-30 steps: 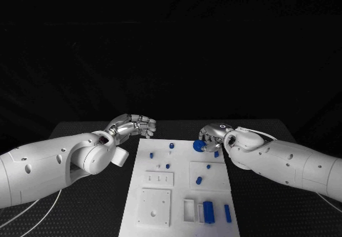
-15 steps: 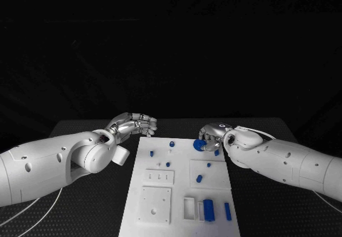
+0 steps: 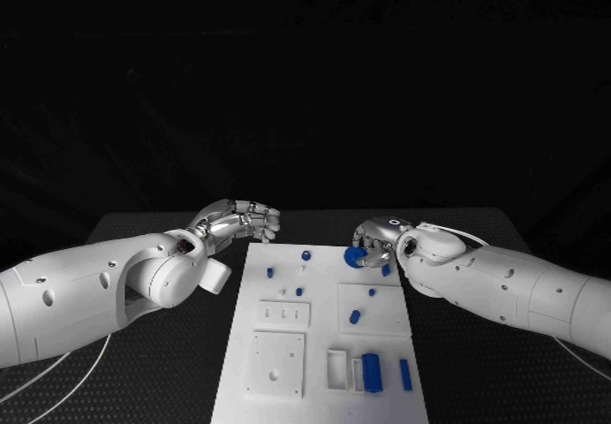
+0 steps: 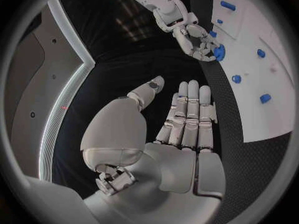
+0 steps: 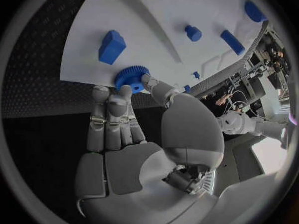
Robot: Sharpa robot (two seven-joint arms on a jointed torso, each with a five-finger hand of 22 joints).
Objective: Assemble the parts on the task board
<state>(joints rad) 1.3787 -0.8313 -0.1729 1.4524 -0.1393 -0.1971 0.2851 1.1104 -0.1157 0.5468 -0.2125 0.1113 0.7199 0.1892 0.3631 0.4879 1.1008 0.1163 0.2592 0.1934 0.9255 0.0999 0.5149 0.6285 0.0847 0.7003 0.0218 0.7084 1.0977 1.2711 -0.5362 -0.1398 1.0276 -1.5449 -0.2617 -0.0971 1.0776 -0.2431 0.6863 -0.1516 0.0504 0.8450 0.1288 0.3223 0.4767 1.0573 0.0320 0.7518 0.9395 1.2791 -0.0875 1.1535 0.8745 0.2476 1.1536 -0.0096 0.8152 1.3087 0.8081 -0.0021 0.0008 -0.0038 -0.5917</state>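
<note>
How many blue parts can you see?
9: a gear pinched by the right hand, six small pieces across the board's middle and far end, two bars at its near right. Others may be hidden.

The table [image 3: 153,231] is black, and its top has a fine dotted texture that shows most plainly in the wrist views [image 4: 249,159] [image 5: 37,84]. Its far edge runs straight across the head view, and behind it everything is dark. Two thin white cables [image 3: 51,375] curve side by side over the table's near left corner. Another thin white cable [image 3: 584,356] crosses its near right corner.
</note>
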